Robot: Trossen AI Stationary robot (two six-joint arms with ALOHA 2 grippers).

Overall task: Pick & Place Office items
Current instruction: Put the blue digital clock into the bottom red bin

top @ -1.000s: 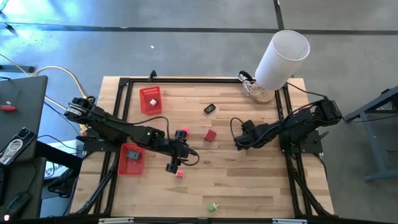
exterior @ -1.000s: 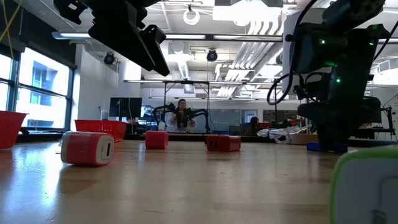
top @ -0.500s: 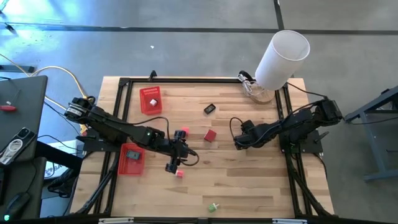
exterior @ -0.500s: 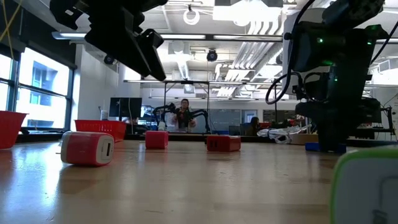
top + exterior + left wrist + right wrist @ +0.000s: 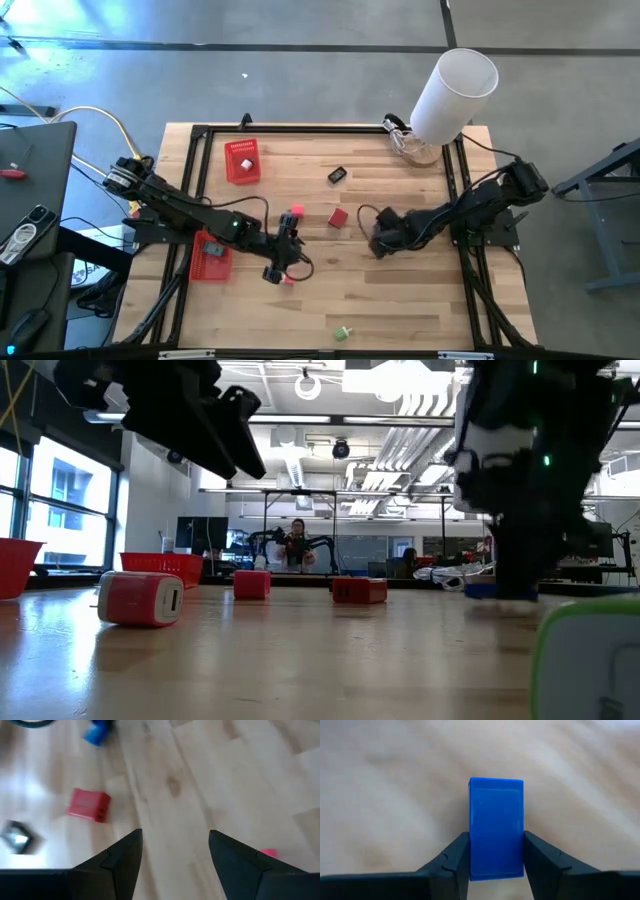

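From above, the right end effector (image 5: 378, 243) sits low over the middle-right of the wooden tabletop (image 5: 400, 300), a little farther toward the near edge than a second ago. The left end effector (image 5: 282, 268) hangs over the left-centre, just beside a small pink item (image 5: 290, 280), and has barely moved. A red block (image 5: 338, 217) lies between the two arms, a black item (image 5: 337, 175) farther back, and a green item (image 5: 343, 332) near the front edge. Two red baskets (image 5: 242, 160) stand on the left, each already holding a piece.

At table height, the right arm blurs at the right, with a blue sliver showing at its foot. A red-and-white block (image 5: 140, 598) lies at the left, and a person sits far behind in the room.

The left wrist view shows its fingers (image 5: 120, 862) spread wide with bare wood between them; the red block (image 5: 89, 805) and a blue piece (image 5: 96, 733) lie beyond, and a pink corner (image 5: 268, 853) peeks past one finger.

The right wrist view shows the blue block (image 5: 496, 827) standing upright between the fingers (image 5: 455, 857), both pressed to its sides. The jaws closed in over the last second, so the grasp looks made. The likely next step is lifting it and carrying it to a basket.
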